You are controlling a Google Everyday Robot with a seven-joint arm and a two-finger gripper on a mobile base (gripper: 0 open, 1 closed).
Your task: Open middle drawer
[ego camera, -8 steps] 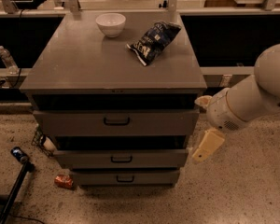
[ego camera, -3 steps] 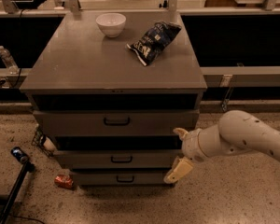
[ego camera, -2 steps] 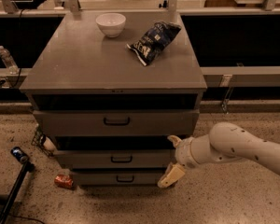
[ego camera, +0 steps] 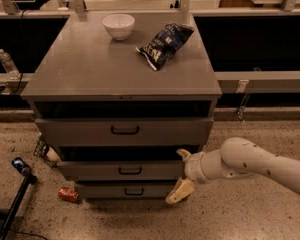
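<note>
Middle drawer (ego camera: 90,171) sat second of three in the grey cabinet (ego camera: 90,69), not yet pulled out; the gripper (ego camera: 181,174) hung at the cabinet's front right corner, jaws spread wide; approach stage, I judged; next, slide leftward to the small black pull (ego camera: 127,170).

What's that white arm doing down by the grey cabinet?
A robot's white arm reaches in from the right, low beside the grey cabinet. Its tool, fingers spread open, sits at the right end of the middle drawer, which it is meant to open. The drawer's small black pull is not gripped yet. A white bowl and a snack bag lie on the cabinet's top.
</note>
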